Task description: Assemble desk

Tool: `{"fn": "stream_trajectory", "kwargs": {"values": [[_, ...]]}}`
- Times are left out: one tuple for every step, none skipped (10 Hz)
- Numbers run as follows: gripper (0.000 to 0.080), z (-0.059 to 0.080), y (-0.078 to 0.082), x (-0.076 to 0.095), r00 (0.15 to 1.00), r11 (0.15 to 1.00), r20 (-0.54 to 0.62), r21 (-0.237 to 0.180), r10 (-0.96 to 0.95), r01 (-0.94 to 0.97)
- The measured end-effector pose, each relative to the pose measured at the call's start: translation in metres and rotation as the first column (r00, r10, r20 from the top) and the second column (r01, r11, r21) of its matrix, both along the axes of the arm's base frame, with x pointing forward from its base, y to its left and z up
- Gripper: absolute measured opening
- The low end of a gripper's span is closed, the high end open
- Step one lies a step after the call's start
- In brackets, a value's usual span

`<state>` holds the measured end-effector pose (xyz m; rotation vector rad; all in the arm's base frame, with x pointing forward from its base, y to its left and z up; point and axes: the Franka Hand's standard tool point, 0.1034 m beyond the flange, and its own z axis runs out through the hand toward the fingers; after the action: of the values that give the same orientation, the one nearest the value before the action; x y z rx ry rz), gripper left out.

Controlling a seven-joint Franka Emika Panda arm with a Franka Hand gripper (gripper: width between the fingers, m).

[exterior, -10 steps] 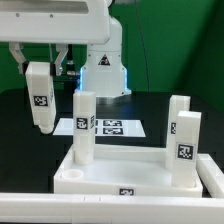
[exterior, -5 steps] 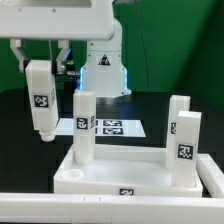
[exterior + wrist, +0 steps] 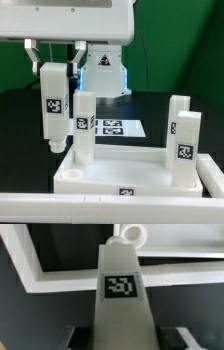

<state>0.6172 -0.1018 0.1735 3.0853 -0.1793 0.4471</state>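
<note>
The gripper (image 3: 54,60) is clamped on the top of a white leg (image 3: 52,105), which hangs upright in the air above the tabletop's (image 3: 110,178) corner at the exterior view's left, just beside a leg already standing there (image 3: 84,125). Two more legs (image 3: 185,140) stand at the exterior view's right, so this looks like the fourth and last leg (a judgement from the count alone).

The step in hand appears to be carrying the leg to its free corner. The next move calls for lining its lower tip up with the mounting hole, keeping it vertical, then lowering.

The wrist view shows what the exterior view hides: the leg (image 3: 122,291) seen down its length, with its tag, the tabletop's rim (image 3: 60,280) below and a round feature (image 3: 132,232) past the tip. The exterior view alone shows the other legs and the marker board (image 3: 120,127) behind.
</note>
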Motion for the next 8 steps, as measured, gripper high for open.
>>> {"fn": "stream_trajectory", "kwargs": {"values": [[0.029, -0.001, 0.001, 0.0, 1.0, 1.0, -0.001, 0.001, 0.001, -0.001], [0.029, -0.005, 0.012, 0.003, 1.0, 1.0, 0.003, 0.009, -0.014, 0.014], [0.029, -0.009, 0.019, 0.006, 1.0, 1.0, 0.005, 0.006, -0.005, 0.005], [0.029, -0.015, 0.021, 0.006, 1.0, 1.0, 0.002, 0.001, -0.001, 0.001], [0.029, -0.02, 0.02, 0.006, 1.0, 1.0, 0.007, -0.008, -0.001, 0.001], [0.029, -0.025, 0.019, 0.005, 1.0, 1.0, 0.002, -0.01, -0.001, 0.001], [0.029, -0.026, 0.02, 0.006, 1.0, 1.0, 0.0, -0.011, 0.001, -0.001], [0.029, -0.026, 0.02, 0.006, 1.0, 1.0, 0.0, -0.011, 0.001, -0.001]]}}
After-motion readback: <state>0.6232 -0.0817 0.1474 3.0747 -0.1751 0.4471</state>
